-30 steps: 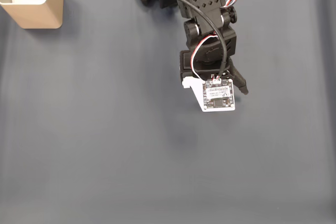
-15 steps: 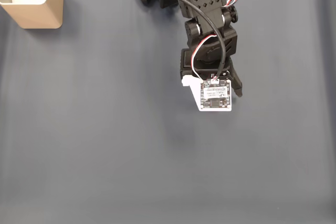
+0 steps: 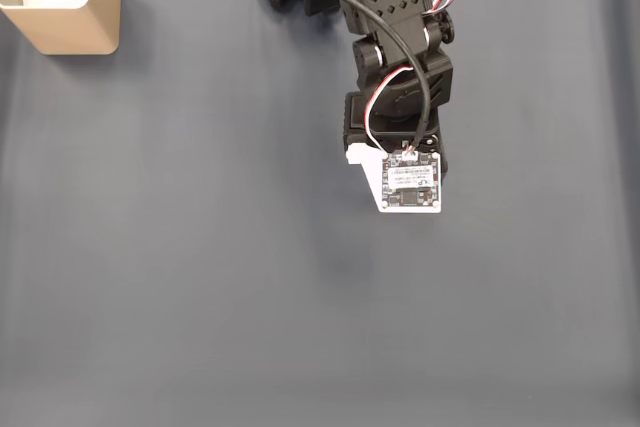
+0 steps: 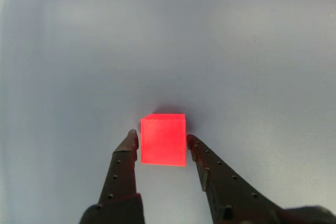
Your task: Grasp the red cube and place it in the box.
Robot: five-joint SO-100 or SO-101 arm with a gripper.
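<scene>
In the wrist view the red cube [image 4: 164, 140] rests on the dark grey mat, with my gripper [image 4: 163, 139] closed around it. The left fingertip [image 4: 131, 142] presses one side face and the right fingertip [image 4: 193, 145] touches the other. In the fixed view my black arm [image 3: 395, 57] reaches down from the top edge, and its white wrist camera board [image 3: 410, 182] covers the cube and the fingers. The tan box [image 3: 75, 32], with white material inside, stands in the far top-left corner of the fixed view, well away from the arm.
The dark grey mat [image 3: 200, 277] spreads flat between the arm and the box and across the lower half of the fixed view. Red, white and black cables [image 3: 385, 97] loop along the arm.
The black finger that stuck out to the right of the camera board has swung inward under it; the jaws have closed. The arm itself has barely shifted.
</scene>
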